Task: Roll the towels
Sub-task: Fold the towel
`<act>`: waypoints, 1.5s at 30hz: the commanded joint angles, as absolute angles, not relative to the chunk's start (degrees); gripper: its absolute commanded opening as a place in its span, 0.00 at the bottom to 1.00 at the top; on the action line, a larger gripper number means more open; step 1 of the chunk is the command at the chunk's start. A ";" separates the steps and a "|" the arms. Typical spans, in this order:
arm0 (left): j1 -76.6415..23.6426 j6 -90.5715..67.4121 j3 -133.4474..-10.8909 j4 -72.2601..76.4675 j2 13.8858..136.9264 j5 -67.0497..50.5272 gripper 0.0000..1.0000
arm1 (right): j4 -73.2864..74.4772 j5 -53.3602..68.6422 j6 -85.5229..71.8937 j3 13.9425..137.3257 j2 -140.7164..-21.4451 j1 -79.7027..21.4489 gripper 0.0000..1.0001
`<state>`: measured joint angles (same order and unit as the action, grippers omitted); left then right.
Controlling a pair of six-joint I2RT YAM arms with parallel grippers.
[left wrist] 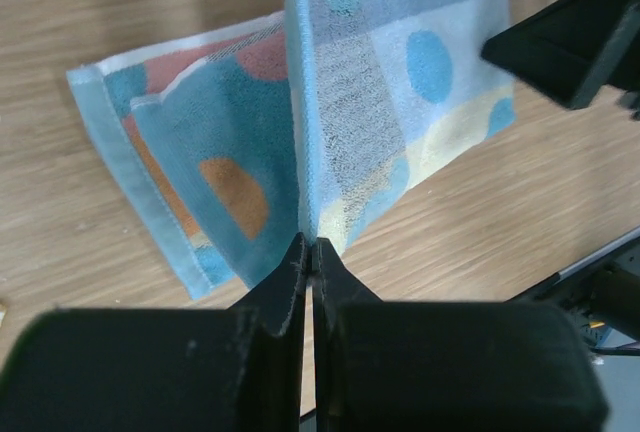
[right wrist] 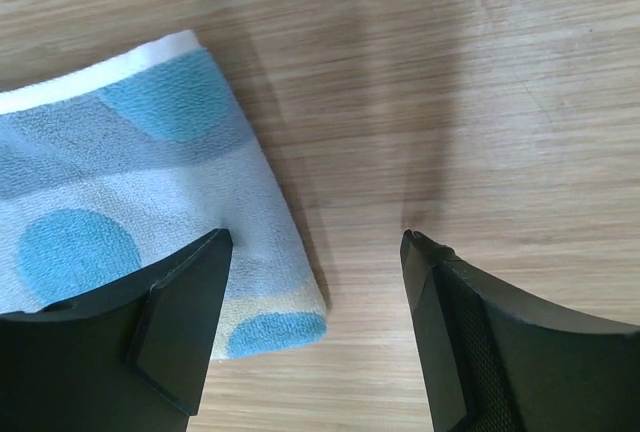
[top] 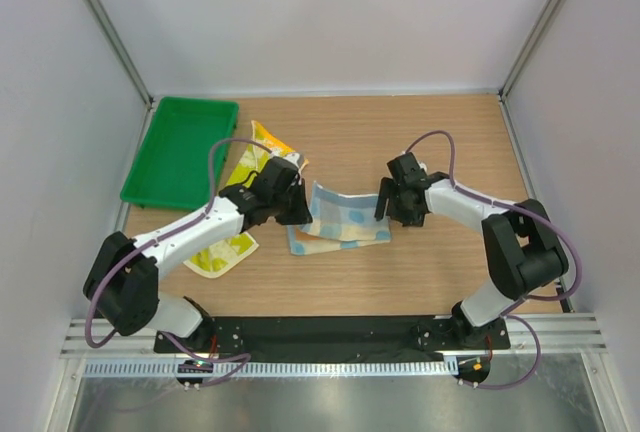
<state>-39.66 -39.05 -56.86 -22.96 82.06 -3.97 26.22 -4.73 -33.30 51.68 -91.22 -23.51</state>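
The light blue towel (top: 345, 217) lies folded on the wooden table between both arms. My left gripper (left wrist: 310, 248) is shut on its near edge, lifting a flap of the blue towel (left wrist: 400, 82) upright. My right gripper (right wrist: 315, 242) is open over the towel's right end (right wrist: 140, 172); one finger lies over the cloth, the other over bare wood. In the top view the right gripper (top: 390, 202) sits at the towel's right edge and the left gripper (top: 297, 210) at its left edge. The yellow-green towel (top: 230, 247) lies spread under the left arm.
A green plastic tray (top: 180, 150) stands at the back left of the table (top: 450, 272). White walls enclose the workspace on three sides. A black base rail (top: 330, 332) runs along the near edge.
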 commanded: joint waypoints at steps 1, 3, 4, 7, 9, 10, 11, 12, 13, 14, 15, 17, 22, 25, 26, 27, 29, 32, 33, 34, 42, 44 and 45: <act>-40.34 -40.78 -52.14 -23.64 80.16 -3.69 0.01 | 29.26 -4.48 -32.34 54.49 -87.72 -23.29 0.76; -40.87 -42.18 -50.46 -22.86 78.50 -3.34 0.01 | 30.49 -4.66 -32.34 54.93 -86.84 -23.38 0.76; -41.22 -42.62 -48.62 -22.68 77.88 -3.08 0.01 | 30.85 -4.57 -32.17 55.37 -85.97 -23.29 0.77; -42.27 -44.03 -45.97 -21.71 75.85 -1.94 0.01 | 31.64 -2.47 -31.56 56.42 -83.95 -23.38 0.77; -42.45 -44.56 -43.78 -21.62 74.98 -0.97 0.02 | 30.77 2.69 -30.85 56.86 -82.71 -23.38 0.76; -42.54 -44.82 -43.07 -21.62 74.97 -0.53 0.03 | 29.89 4.90 -30.50 56.69 -82.10 -23.38 0.75; -42.54 -45.17 -41.59 -21.62 74.80 -0.44 0.04 | 28.66 7.53 -30.32 56.43 -80.35 -23.38 0.73; -42.54 -45.61 -41.05 -21.62 74.71 -0.35 0.05 | 25.52 13.56 -30.32 55.38 -79.72 -23.55 0.68; -42.54 -45.96 -40.61 -21.71 74.79 -0.44 0.07 | 23.66 16.41 -31.02 54.68 -79.02 -23.47 0.66; -42.54 -46.40 -39.82 -21.71 74.79 -0.35 0.09 | 21.47 19.83 -31.55 53.97 -78.32 -23.47 0.62; -42.54 -47.28 -39.29 -21.80 74.88 -0.44 0.10 | 17.53 24.56 -32.16 52.75 -78.40 -23.73 0.53; -42.97 -47.90 -38.50 -21.36 75.32 0.95 0.15 | 14.25 28.98 -34.18 51.69 -79.45 -24.17 0.30; -43.86 -49.13 -36.04 -20.74 77.08 2.11 0.15 | 5.10 34.72 -36.83 47.73 -85.60 -24.87 0.01; -43.86 -49.31 -35.60 -20.65 77.61 2.63 0.15 | 4.48 32.53 -36.12 46.41 -89.64 -24.96 0.01; -43.94 -49.22 -35.60 -20.65 77.78 2.81 0.14 | 4.48 31.82 -35.95 46.15 -90.61 -24.87 0.01; -43.86 -49.13 -35.60 -20.57 77.78 2.90 0.14 | 5.44 30.95 -35.34 45.88 -91.49 -24.79 0.01; -43.86 -48.26 -36.12 -20.92 77.78 3.34 0.15 | 6.67 28.23 -34.72 45.18 -93.25 -24.79 0.01; -43.86 -45.98 -37.61 -21.79 78.66 4.91 0.14 | 7.91 24.62 -33.66 42.99 -93.25 -23.91 0.01; -43.86 -45.18 -38.05 -22.67 79.62 5.53 0.15 | 7.91 24.26 -33.75 41.24 -92.99 -23.47 0.01; -43.86 -44.48 -38.75 -23.02 80.32 5.97 0.14 | 7.74 24.00 -33.75 40.35 -92.64 -22.94 0.01; -43.59 -37.02 -45.86 -22.94 89.73 5.81 0.07 | 12.21 14.35 -36.82 34.11 -85.80 -19.78 0.01; -43.59 -36.21 -47.37 -22.94 92.80 5.97 0.05 | 14.84 11.53 -38.40 33.58 -83.68 -19.78 0.01; -43.59 -35.25 -48.77 -23.29 93.60 6.15 0.03 | 15.64 9.16 -38.84 33.14 -81.50 -19.86 0.01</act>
<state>-43.86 -39.97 -47.46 -22.31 89.38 3.40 8.67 21.41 -37.65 35.27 -85.23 -20.45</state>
